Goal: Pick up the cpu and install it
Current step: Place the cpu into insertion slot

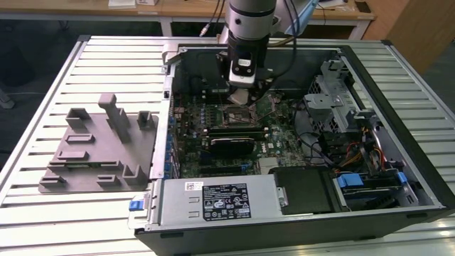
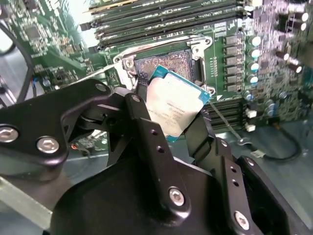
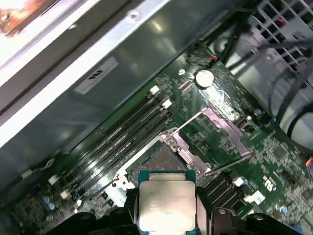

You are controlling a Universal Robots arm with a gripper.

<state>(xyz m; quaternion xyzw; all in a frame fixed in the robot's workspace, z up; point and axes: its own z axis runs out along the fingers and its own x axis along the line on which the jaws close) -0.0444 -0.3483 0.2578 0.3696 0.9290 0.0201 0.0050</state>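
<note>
So, your gripper (image 2: 172,115) is clamped on the cpu (image 3: 167,203) by two opposite edges, I'd guess to keep the contacts untouched. In the exterior view it hangs just above the open socket (image 1: 237,114), toward its 12 o'clock, not yet seated.

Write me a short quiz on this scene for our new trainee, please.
1. True or false: the pincer is shut on the cpu.
2. Where is the cpu? A) held clear of the open socket, not seated; B) seated in the socket; C) lying loose beside it.
3. Fill in: the grey fixture plate lies on the exterior view's ____ of the computer case.
Key: 1 true; 2 A; 3 left.
</note>
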